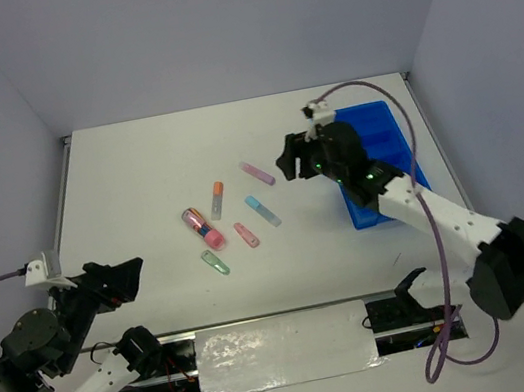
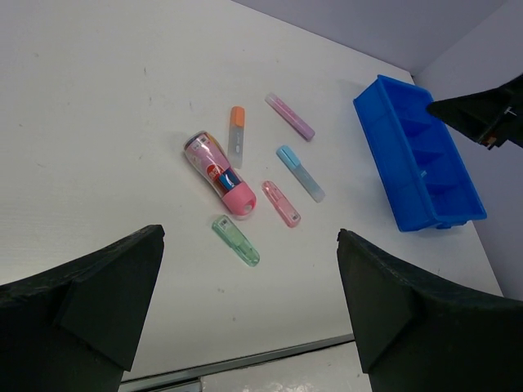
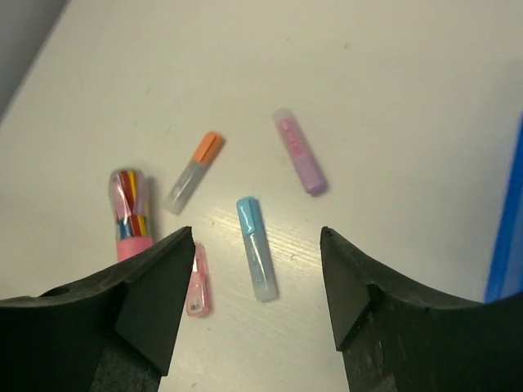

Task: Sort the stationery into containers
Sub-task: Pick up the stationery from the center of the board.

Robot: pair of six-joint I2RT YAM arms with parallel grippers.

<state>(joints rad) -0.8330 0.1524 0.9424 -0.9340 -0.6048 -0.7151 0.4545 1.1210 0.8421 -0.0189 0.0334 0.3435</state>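
Several stationery pieces lie mid-table: an orange-capped marker, a lilac marker, a blue-capped marker, a pink piece, a green piece and a pink tube of coloured pens. The blue tray stands at the right. My right gripper is open and empty, hovering between the tray and the lilac marker; its wrist view has the blue-capped marker between the jaws. My left gripper is open and empty, at the near left, well short of the green piece.
A metal strip and a taped panel run along the table's near edge. Grey walls enclose the table on the left, back and right. The right arm's cable arcs over the tray.
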